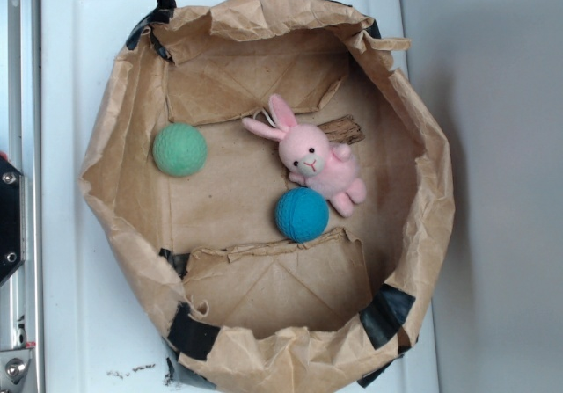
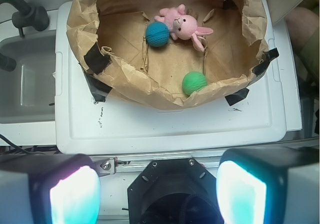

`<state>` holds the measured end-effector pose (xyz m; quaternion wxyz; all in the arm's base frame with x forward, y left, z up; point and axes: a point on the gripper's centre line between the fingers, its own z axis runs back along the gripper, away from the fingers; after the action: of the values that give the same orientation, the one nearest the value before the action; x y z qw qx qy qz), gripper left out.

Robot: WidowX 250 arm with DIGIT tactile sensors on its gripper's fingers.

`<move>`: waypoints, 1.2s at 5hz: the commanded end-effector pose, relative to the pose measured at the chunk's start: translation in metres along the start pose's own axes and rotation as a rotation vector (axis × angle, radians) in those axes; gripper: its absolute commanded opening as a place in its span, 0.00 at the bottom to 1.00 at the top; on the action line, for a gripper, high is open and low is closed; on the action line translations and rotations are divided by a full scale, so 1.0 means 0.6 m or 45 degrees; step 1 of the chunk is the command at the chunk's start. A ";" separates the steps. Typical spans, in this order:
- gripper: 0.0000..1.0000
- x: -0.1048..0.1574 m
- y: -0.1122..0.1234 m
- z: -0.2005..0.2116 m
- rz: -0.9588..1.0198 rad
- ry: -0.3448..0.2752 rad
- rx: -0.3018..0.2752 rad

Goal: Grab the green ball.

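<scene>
Inside paper bag (image 1: 123,191): green ball (image 1: 180,149) (untouched) | claw (image 2: 157,194) spread, well apart

1. A white plastic desk (image 1: 88,323) fills the scene, with a raised rim along its edges.
2. Left of the desk in the wrist view sits a pale sink (image 2: 25,83) with a dark faucet (image 2: 22,13) at its far corner.
3. Right of the desk in the exterior view — a plain grey surface (image 1: 501,191).

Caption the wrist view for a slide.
Open gripper hangs outside the paper bag holding the green ball.
</scene>
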<state>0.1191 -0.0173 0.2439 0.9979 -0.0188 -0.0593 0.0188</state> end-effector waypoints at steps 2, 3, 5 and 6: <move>1.00 0.077 0.009 -0.040 -0.001 -0.005 -0.008; 1.00 0.146 0.019 -0.081 -0.031 -0.033 -0.004; 1.00 0.236 0.070 -0.128 -0.088 -0.058 -0.030; 1.00 0.236 0.070 -0.128 -0.088 -0.058 -0.030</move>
<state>0.2611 0.0245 0.1662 0.9978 -0.0325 -0.0525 -0.0239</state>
